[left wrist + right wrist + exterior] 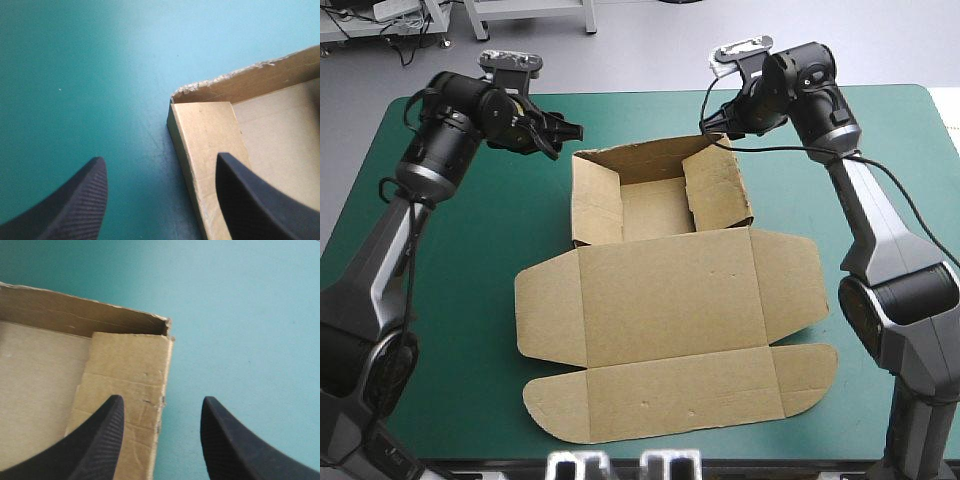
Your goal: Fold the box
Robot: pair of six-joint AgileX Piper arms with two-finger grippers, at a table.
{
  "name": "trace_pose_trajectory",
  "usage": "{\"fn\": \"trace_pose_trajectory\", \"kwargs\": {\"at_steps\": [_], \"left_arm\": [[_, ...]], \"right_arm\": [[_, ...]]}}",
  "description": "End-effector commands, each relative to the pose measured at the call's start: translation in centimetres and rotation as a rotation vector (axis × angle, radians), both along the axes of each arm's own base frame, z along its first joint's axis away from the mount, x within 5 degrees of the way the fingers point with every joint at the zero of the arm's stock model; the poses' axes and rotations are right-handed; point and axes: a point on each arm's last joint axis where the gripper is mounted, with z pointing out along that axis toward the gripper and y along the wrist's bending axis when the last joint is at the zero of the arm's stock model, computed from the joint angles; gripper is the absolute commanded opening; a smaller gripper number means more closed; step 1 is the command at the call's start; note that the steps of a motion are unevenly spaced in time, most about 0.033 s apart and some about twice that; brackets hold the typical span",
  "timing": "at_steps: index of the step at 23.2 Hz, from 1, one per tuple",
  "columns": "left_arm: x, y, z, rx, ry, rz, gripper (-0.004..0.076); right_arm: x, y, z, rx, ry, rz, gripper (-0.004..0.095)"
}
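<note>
The brown box (670,290) lies mid-table. Its far part is an open tray (655,205) with raised walls, and its lid and flaps lie flat toward the front edge. My left gripper (563,133) hovers open at the tray's far-left corner. In the left wrist view this gripper (159,157) straddles the tray's left wall (207,130), one finger over the cover and one over the board. My right gripper (713,128) is open at the far-right corner. In the right wrist view it (162,398) straddles the right wall (130,365) the same way. Neither gripper holds anything.
The teal-green cover (440,300) shows on both sides of the box. The table's far edge (620,93) runs close behind both grippers. The lid's front flap (670,400) reaches nearly to the front edge.
</note>
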Motion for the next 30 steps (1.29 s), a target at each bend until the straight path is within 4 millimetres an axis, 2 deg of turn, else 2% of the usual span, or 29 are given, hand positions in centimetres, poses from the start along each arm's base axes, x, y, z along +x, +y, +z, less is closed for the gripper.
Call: {"fn": "trace_pose_trajectory", "kwargs": {"at_steps": [1, 2, 3, 4, 7, 10, 14, 17, 20, 27, 30], "left_arm": [[-4.3, 1.3, 6.2, -0.025, -0.181, -0.033, 0.0449], [-6.0, 2.0, 7.7, -0.020, -0.209, -0.044, 0.0436], [-7.2, 2.4, 8.3, -0.002, -0.212, -0.062, 0.0428], [-9.2, 3.1, 9.3, 0.015, -0.200, -0.074, 0.0405], [-13.4, 4.4, 11.0, 0.013, -0.227, -0.116, 0.0334], [-16.9, 4.8, 11.4, -0.038, -0.246, -0.184, 0.0267], [-21.5, 5.9, 9.7, -0.045, -0.235, -0.258, 0.0188], [-23.2, 6.5, 8.0, -0.034, -0.208, -0.263, 0.0155], [-24.8, 7.1, 6.3, -0.031, -0.194, -0.263, 0.0137], [-27.9, 8.3, 3.6, -0.022, -0.185, -0.259, 0.0130], [-28.8, 8.8, 2.9, -0.008, -0.190, -0.244, 0.0130]], "right_arm": [[-3.3, -0.6, 5.5, 0.099, -0.113, 0.041, 0.0439], [-4.1, -0.7, 6.4, 0.104, -0.135, 0.082, 0.0435], [-4.5, -0.7, 6.8, 0.112, -0.144, 0.092, 0.0429], [-5.4, -1.0, 7.8, 0.121, -0.169, 0.094, 0.0410], [-6.9, -1.5, 9.5, 0.127, -0.214, 0.102, 0.0399], [-7.2, -1.6, 9.4, 0.133, -0.202, 0.099, 0.0399], [-6.0, -1.6, 6.3, 0.034, -0.117, 0.113, 0.0399], [-4.9, -2.2, 4.3, -0.056, -0.074, 0.072, 0.0399], [-3.7, -2.4, 2.8, -0.064, -0.038, 0.049, 0.0399], [-0.8, -1.5, -1.6, -0.025, 0.077, 0.058, 0.0399], [0.7, -0.9, -4.6, -0.037, 0.150, 0.058, 0.0399]]}}
